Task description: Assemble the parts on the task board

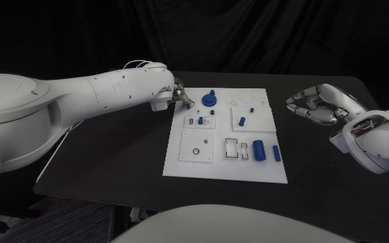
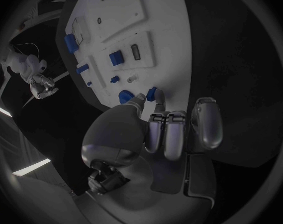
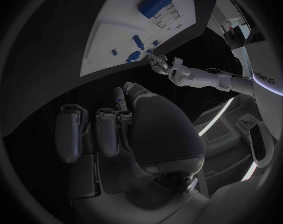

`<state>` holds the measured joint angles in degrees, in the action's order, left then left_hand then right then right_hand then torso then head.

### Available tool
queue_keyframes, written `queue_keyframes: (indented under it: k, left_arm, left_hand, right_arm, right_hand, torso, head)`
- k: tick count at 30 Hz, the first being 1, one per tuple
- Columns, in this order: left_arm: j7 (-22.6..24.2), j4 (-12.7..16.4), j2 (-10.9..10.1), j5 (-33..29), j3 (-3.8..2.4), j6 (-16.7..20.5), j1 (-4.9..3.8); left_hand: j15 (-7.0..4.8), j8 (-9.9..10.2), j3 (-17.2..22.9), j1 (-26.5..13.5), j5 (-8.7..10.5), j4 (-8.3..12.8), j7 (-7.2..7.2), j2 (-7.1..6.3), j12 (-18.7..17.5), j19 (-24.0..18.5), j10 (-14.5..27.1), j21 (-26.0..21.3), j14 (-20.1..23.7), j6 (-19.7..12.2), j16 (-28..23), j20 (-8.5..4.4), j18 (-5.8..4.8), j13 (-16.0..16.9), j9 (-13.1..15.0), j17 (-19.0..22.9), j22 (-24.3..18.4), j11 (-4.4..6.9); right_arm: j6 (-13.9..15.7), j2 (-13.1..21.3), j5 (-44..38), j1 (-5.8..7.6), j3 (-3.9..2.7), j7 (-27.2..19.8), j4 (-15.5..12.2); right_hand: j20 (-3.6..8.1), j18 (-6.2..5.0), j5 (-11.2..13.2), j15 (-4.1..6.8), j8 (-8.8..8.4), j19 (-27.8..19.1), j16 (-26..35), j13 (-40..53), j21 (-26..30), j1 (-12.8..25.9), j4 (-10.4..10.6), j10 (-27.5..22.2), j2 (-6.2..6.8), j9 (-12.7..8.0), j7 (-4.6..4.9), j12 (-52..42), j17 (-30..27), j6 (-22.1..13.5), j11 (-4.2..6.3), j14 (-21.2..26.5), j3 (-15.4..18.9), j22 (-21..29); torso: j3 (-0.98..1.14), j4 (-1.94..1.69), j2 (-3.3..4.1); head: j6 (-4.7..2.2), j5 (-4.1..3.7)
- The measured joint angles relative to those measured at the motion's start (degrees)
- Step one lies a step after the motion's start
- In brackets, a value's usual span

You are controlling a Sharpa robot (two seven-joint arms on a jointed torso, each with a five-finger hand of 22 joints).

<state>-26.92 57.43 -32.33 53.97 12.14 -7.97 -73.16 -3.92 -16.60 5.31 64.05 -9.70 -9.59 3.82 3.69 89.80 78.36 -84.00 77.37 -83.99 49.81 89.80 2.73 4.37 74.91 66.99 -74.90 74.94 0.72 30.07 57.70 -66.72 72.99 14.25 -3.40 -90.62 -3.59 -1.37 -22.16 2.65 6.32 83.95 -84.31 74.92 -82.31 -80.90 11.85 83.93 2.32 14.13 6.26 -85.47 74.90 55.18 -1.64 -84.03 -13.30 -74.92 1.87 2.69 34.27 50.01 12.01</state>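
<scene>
A small blue part (image 2: 151,93) sits pinched between the fingertips of the left hand (image 1: 172,97), just at the far left edge of the task board (image 1: 182,167), the white plate in the middle of the black table (image 1: 113,158). The pinch looks shallow, only the tips on the piece, so the likeliest failure is the part twisting or slipping out as the hand carries it over the plate; a dropped piece could roll off onto the dark surface. Close beside the held part stands a round blue part (image 1: 209,98), and the hand's outer fingers pass near it, so a careless sweep may knock it over or shift it. Farther along the plate lie a blue cylinder (image 1: 258,149) and a slim blue pin (image 1: 276,153) beside open slots; a misjudged descent could jam the held piece against a recess edge and tilt the board. The right hand (image 1: 317,104) hovers well apart past the plate's right edge, fingers curled inward on nothing, so it cannot steady the board if it shifts.
</scene>
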Motion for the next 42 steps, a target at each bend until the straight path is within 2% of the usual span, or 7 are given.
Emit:
queue_keyframes:
  k: [6, 15, 22, 29, 32, 37, 42]
  left_arm:
    - [0.3, 0.1, 0.0, 0.1, 0.0, 0.4, 0.02]
    - [0.7, 0.1, 0.1, 0.3, 0.0, 0.8, 0.05]
    - [0.6, 0.1, 0.1, 0.4, 0.0, 0.9, 0.09]
    - [0.4, 0.0, 0.2, 0.4, 0.0, 1.0, 0.16]
    - [0.4, 0.0, 0.3, 0.4, 0.0, 1.1, 0.17]
    - [0.3, 0.0, 0.3, 0.4, -0.01, 1.0, 0.19]
    - [0.3, 0.0, 0.3, 0.4, -0.02, 0.9, 0.2]
  left_hand:
    - [0.37, 0.4, -0.2, 0.0, 0.38, 0.4, 0.57, -0.05, 0.0, -0.4, 0.1, -0.7, -0.1, -1.0, 0.0, 0.36, 0.0, 0.0, 0.5, 0.0, -0.3, -0.35]
    - [0.77, 0.4, -0.4, 0.3, 0.38, 0.5, 0.58, 0.17, 0.0, -0.5, -0.1, -0.9, -0.1, -1.4, 0.0, 0.54, 0.01, 0.0, 0.7, 0.0, -0.5, -0.55]
    - [0.77, 0.4, -0.2, 0.5, 0.38, 0.7, 0.58, 0.41, 0.0, -0.7, 0.1, -1.3, -0.1, -1.4, 0.0, 0.75, 0.0, 0.0, 0.9, 0.0, -0.8, -0.76]
    - [0.77, 0.4, -0.2, 0.7, 0.03, 1.1, 0.58, 0.63, 0.0, -1.2, 0.1, -1.5, -0.1, -1.8, 0.0, 0.76, 0.0, 0.0, 1.6, 0.0, -0.9, -0.76]
    - [0.77, 0.4, 0.0, 1.0, -0.57, 1.2, 0.58, 0.93, 0.0, -1.4, 0.1, -1.6, -0.1, -1.8, 0.0, 0.95, 0.01, 0.0, 2.1, 0.0, -1.0, -0.76]
    - [0.76, 0.4, 1.1, 1.9, -3.19, 2.3, 0.55, 1.28, 0.0, -1.5, 0.1, -2.2, -0.1, -2.2, 0.0, 1.08, 0.01, 0.0, 3.1, 0.0, -1.2, -0.76]
    - [0.76, 0.4, 2.0, 2.3, -4.24, 3.2, 0.37, 1.49, 0.0, -1.6, 0.1, -2.2, -0.1, -2.4, 0.0, 1.16, 0.01, 0.0, 3.6, 0.0, -1.1, -0.75]
  right_arm:
    - [-0.1, 0.0, 0.0, 0.0, 0.0, 0.1, 0.0]
    - [-0.4, 0.0, 0.0, 0.0, 0.0, 0.3, 0.0]
    - [-0.7, 0.0, 0.1, 0.0, 0.0, 0.5, -0.1]
    - [-1.1, 0.0, 0.1, 0.0, 0.0, 0.6, 0.0]
    - [-1.2, 0.0, 0.2, 0.0, 0.0, 0.7, 0.0]
    - [-1.3, 0.0, 0.3, 0.0, 0.0, 0.7, 0.0]
    - [-1.4, 0.0, 0.4, 0.0, 0.0, 0.8, -0.1]
  right_hand:
    - [0.0, 0.0, 0.0, 0.0, 0.0, 0.0, 0.0, 0.0, 0.0, 0.0, 0.0, 0.0, 0.0, 0.0, 0.0, 0.0, 0.0, 0.0, 0.0, 0.0, 0.0, 0.0]
    - [0.0, 0.0, 0.0, 0.0, -0.24, 0.0, 0.0, 0.0, 0.0, 0.0, 0.0, 0.0, 0.0, 0.0, 0.0, 0.0, 0.0, 0.0, 0.0, 0.0, 0.0, 0.0]
    - [0.0, 0.0, 0.0, 0.0, -0.24, 0.0, 0.0, 0.0, 0.0, 0.0, 0.0, 0.0, 0.0, 0.0, 0.0, 0.0, 0.0, 0.0, 0.0, 0.0, 0.0, 0.0]
    - [0.0, 0.0, -0.2, 0.0, -0.24, 0.0, 0.0, 0.0, 0.0, 0.0, 0.2, 0.0, 0.0, -0.1, 0.0, 0.0, 0.0, 0.0, 0.0, 0.0, -0.2, 0.0]
    - [0.0, 0.0, -0.5, 0.0, -0.23, 0.0, 0.0, 0.0, 0.0, 0.0, 0.2, 0.0, 0.0, -0.1, 0.0, 0.0, 0.0, 0.0, 0.0, 0.0, -0.2, 0.0]
    - [0.0, 0.0, -0.7, 0.0, -0.23, 0.0, 0.0, 0.0, 0.0, 0.0, 0.3, 0.0, 0.0, -0.2, 0.0, 0.0, 0.0, 0.0, 0.0, 0.0, -0.3, 0.0]
    - [0.0, 0.0, -0.7, 0.0, -0.23, 0.0, 0.0, 0.0, 0.0, 0.0, 0.3, 0.0, 0.0, -0.2, 0.0, 0.0, 0.0, 0.0, 0.0, 0.0, -0.3, 0.0]
  torso:
    - [-0.04, -0.04, 0.0]
    - [-0.05, -0.08, -0.03]
    - [-0.05, -0.05, -0.07]
    - [-0.03, -0.05, -0.07]
    - [-0.02, -0.06, -0.07]
    - [-0.03, -0.08, -0.06]
    - [-0.04, -0.09, -0.05]
  head:
    - [0.0, -0.13]
    - [0.0, -0.14]
    - [0.0, -0.15]
    - [0.0, -0.49]
    - [0.0, -0.57]
    - [0.0, -0.63]
    - [0.0, -0.59]
